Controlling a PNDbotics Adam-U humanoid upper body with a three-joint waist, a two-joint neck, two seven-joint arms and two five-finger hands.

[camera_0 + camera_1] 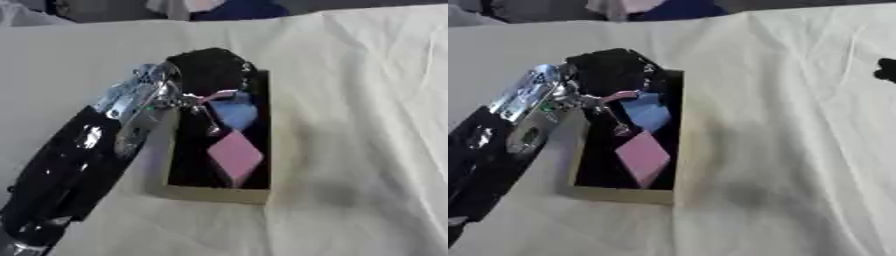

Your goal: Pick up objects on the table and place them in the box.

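The left hand (206, 75) is held over the box's (219, 192) far end; its fingers stand apart. A blue block (234, 114) lies just beneath, a pink block (234, 156) nearer.

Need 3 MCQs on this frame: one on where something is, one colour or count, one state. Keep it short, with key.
1. Where is the pink block?
A. Inside the box
B. On the cloth, right of the box
C. On the robot's forearm

2. What colour is the block lying just beyond the pink one?
A. Green
B. Blue
C. Yellow

3. What is the left hand doing?
A. Resting flat on the cloth beside the box
B. Raised far from the box, off to the right
C. Reaching over the far end of the box, above the blue block

Key:
1 A: the pink block lies on the box's dark floor, within its tan walls.
2 B: the block under the hand is light blue.
3 C: the left arm comes in from the left and the hand sits over the box's far end; its fingers stand apart.
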